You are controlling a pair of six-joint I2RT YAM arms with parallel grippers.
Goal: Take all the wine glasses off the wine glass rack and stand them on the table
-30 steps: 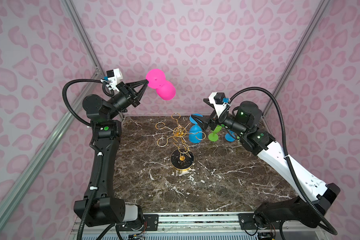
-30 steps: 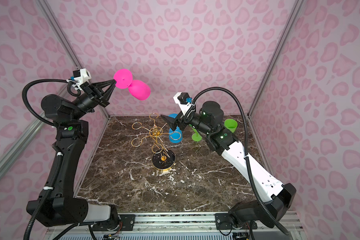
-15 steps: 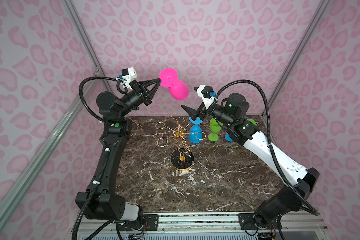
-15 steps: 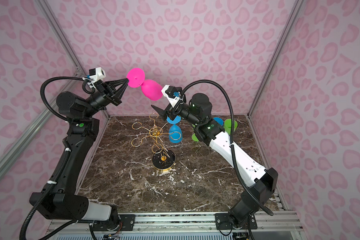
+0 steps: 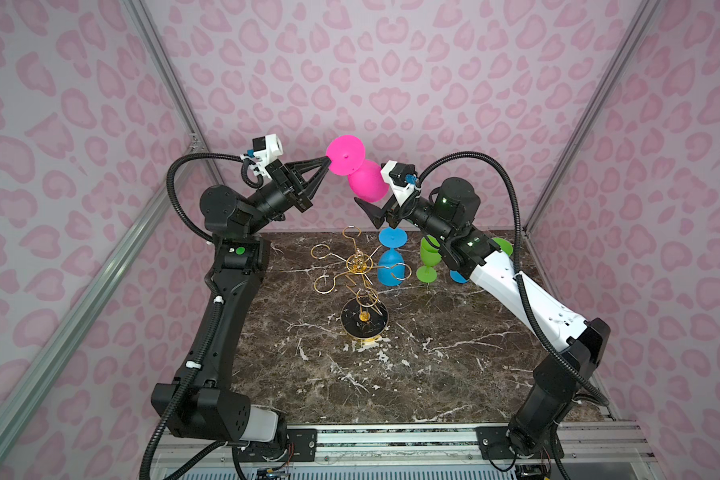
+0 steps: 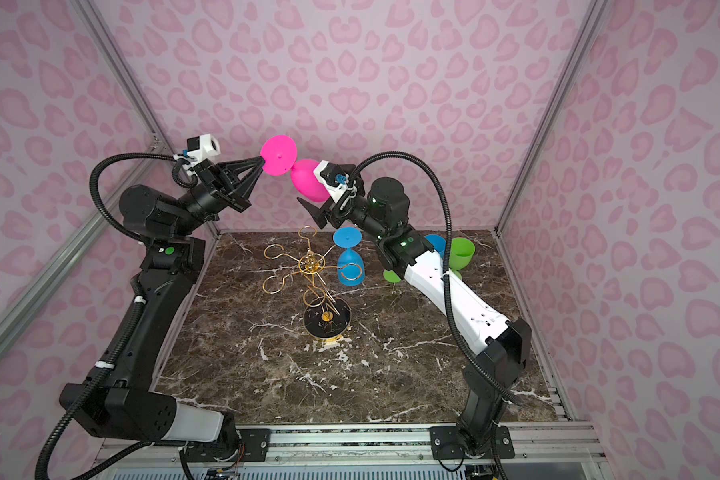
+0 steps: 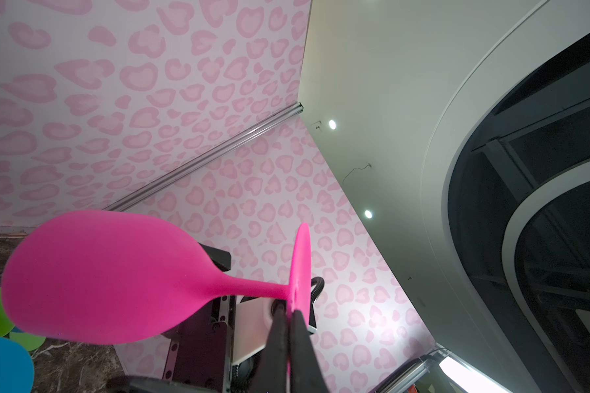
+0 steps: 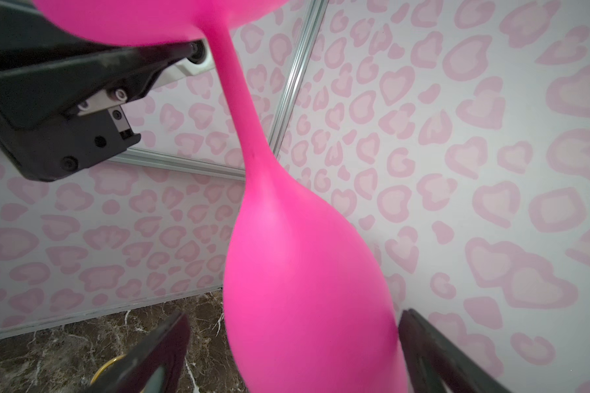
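The pink wine glass (image 5: 366, 187) (image 6: 306, 180) hangs tilted in the air, high above the back of the table and apart from the rack. My left gripper (image 5: 327, 164) (image 7: 288, 308) is shut on the edge of its round foot. My right gripper (image 5: 377, 195) (image 8: 293, 314) is open, its jaws standing on either side of the glass's bowl (image 8: 304, 289) with gaps showing. The gold wire wine glass rack (image 5: 358, 262) (image 6: 310, 262) stands mid-table on a black base (image 5: 364, 320). A blue wine glass (image 5: 391, 262) (image 6: 350, 259) hangs foot up at its right side.
An upright green glass (image 5: 429, 257) stands right of the rack. Partly hidden under my right arm are another green glass (image 6: 460, 251) and a blue one (image 6: 437, 243). Pink patterned walls close in the back and both sides.
My left arm carried the pink glass rightward toward the middle. My right gripper moved toward the glass, and its open jaws now straddle its bowl.
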